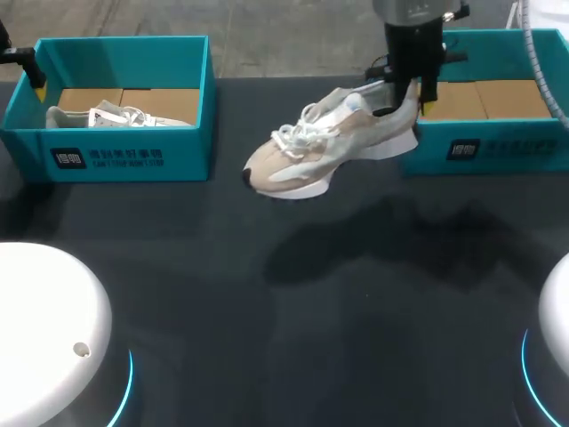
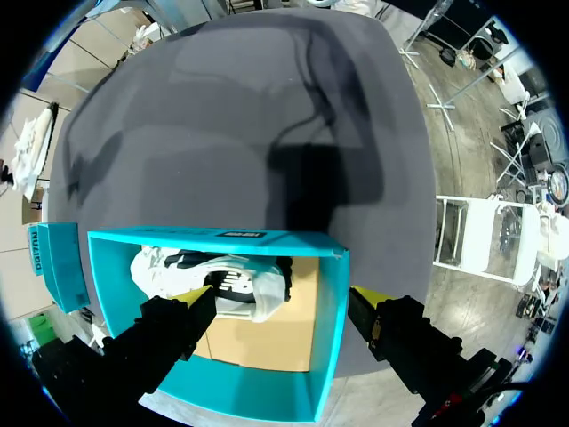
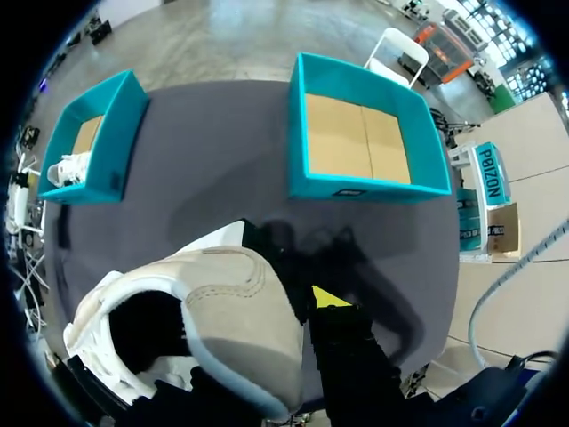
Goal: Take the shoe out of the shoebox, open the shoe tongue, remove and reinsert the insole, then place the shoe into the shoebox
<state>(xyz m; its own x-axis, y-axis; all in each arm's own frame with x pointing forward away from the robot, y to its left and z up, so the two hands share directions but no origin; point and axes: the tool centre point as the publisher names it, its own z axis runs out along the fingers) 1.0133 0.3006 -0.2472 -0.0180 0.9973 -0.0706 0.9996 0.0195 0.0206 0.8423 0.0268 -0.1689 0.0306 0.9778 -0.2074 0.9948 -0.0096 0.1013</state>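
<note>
Beige and white, the shoe (image 1: 329,147) hangs in the air above the dark table (image 1: 267,294), toe tipped down toward the middle and heel raised toward the right. It touches nothing below, and its shadow lies on the cloth beneath it. The right gripper (image 1: 404,89) comes down from the far edge and holds the shoe by the heel collar. In the right wrist view one yellow fingertip (image 3: 331,296) presses on the outside of the heel and the other is hidden by the shoe, so the pincer is clamped on the heel. The white laces are tied, and the dark opening of the shoe faces up toward the wrist.

Just beside the heel, on the far right of the table, stands the teal shoebox (image 1: 498,147) with its brown cardboard floor showing.

Well apart, at the far left, sits another teal box (image 1: 133,156) holding a second shoe (image 1: 107,116) — white, lying on its side against the box's near wall. The left gripper (image 2: 284,301) hangs over this box with its pincer spread wide. One yellow tip is above the white shoe and the other is out past the box's wall, and neither touches anything.

Two white round bases (image 1: 44,329) with blue light rims sit at the near corners.
</note>
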